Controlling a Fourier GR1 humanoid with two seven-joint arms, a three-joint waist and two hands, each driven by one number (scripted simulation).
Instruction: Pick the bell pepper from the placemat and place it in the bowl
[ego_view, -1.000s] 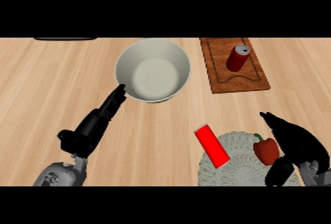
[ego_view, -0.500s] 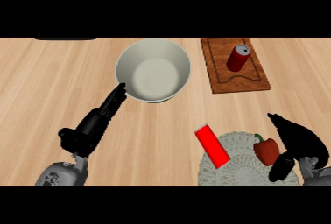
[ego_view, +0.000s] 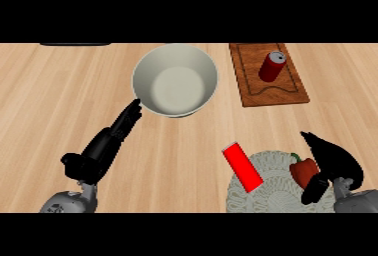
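Bell pepper: red, green stem, lying on the right part of the pale woven placemat in the lower right of the frame. Right robot hand sits just right of it, fingers curved over its far side and thumb low near the mat's edge, the two cupping the pepper from the right; the pepper is not lifted off the mat. Flat red rectangular block lies tilted across the placemat's left edge, partly on the wooden desk.

Bowl: pale, round, in the upper centre of the frame, well apart from the pepper. Left robot hand stretches up from the lower left, fingers straight, tips at the bowl's lower left rim.

Upper right: wooden cutting board carrying a red can standing on it.
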